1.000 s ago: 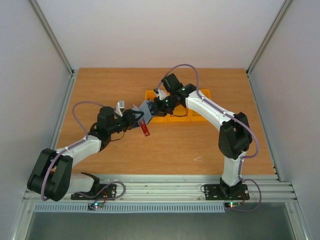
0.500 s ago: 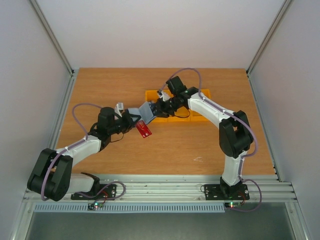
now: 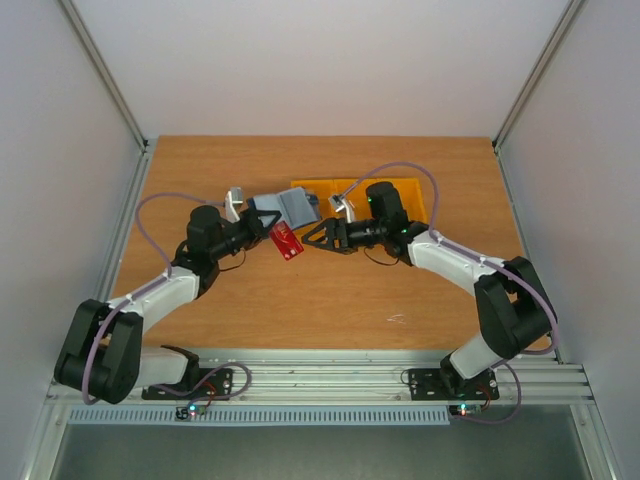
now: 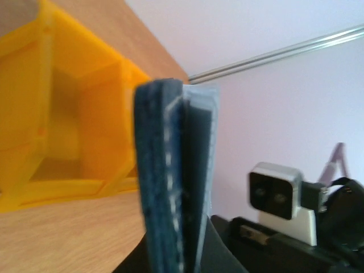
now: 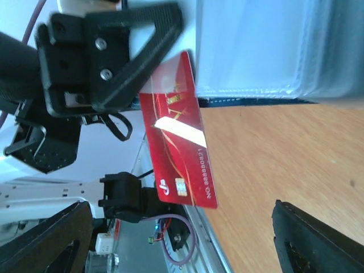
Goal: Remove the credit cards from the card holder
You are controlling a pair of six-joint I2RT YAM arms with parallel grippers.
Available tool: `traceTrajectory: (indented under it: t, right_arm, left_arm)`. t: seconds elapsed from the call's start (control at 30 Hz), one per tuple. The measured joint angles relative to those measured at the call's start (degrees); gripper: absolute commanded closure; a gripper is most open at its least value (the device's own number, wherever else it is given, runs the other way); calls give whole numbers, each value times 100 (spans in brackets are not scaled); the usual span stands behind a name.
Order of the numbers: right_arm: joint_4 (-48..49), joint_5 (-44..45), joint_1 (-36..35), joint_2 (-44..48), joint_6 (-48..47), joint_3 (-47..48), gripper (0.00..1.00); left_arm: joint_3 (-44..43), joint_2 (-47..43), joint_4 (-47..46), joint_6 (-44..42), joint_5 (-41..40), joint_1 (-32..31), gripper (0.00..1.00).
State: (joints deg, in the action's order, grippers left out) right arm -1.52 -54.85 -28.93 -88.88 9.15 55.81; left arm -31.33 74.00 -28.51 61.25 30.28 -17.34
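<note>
My left gripper [image 3: 262, 228] is shut on the card holder [image 3: 290, 208] and holds it above the table. It appears edge-on, navy with white stitching, in the left wrist view [image 4: 170, 182]. A red credit card [image 3: 286, 241] sticks out of the holder's lower end, most of its face bare [image 5: 179, 131]. Its top end is tucked behind the clear sleeves [image 5: 267, 45] next to the left finger [image 5: 131, 51]. My right gripper [image 3: 310, 240] stands open just right of the card, with nothing between its fingers [image 5: 318, 239]. No other cards show.
A row of orange plastic bins [image 3: 410, 195] stands behind the grippers, and is also seen in the left wrist view [image 4: 57, 131]. The bare wooden table [image 3: 330, 300] stretches in front of them. Grey walls and metal rails close in the sides.
The right gripper let go of the card holder, opened wide and drew back to the right and nearer. The left gripper shut on the holder and now carries it alone.
</note>
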Motion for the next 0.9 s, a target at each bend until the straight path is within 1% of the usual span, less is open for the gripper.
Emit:
traceTrajectory:
  t: [0.1, 0.17, 0.33, 0.47, 0.5, 0.53, 0.63, 0.7, 0.73, 0.83, 0.9]
  right_arm:
    - [1023, -63, -181, -155, 404, -219, 22]
    - [1598, -79, -254, -334, 675, -293, 29]
    - [2531, -120, -260, -726, 1200, -319, 58]
    - [2896, -208, -310, -758, 1436, -310, 81]
    - [2942, -232, -328, -758, 1414, -304, 86]
    - [2966, -264, -341, -758, 1449, -295, 89]
    - [2992, -393, -356, -758, 1464, -280, 93]
    - [3010, -481, -354, -758, 1464, -269, 98]
    - [3018, -520, -354, -756, 1464, -267, 99]
    - [2994, -616, -352, -715, 1436, -260, 99]
    - [2802, -621, -352, -616, 1333, -258, 99]
  left_arm:
    - [-136, -87, -190, 0, 118, 0, 100]
    - [-186, -153, -321, 0, 190, 0, 100]
    - [-192, -247, -505, 0, 367, 0, 100]
    - [-192, -251, -516, -2, 396, 2, 100]
    - [-192, -251, -518, -2, 393, 2, 100]
    - [-192, -251, -516, -2, 396, 2, 100]
    - [-192, -251, -509, -15, 393, 2, 100]
    - [-192, -251, -507, -24, 389, 2, 100]
    - [-192, -254, -507, -24, 389, 2, 100]
    - [-190, -262, -466, -28, 389, 4, 100]
    - [-190, -271, -459, -37, 396, 2, 100]
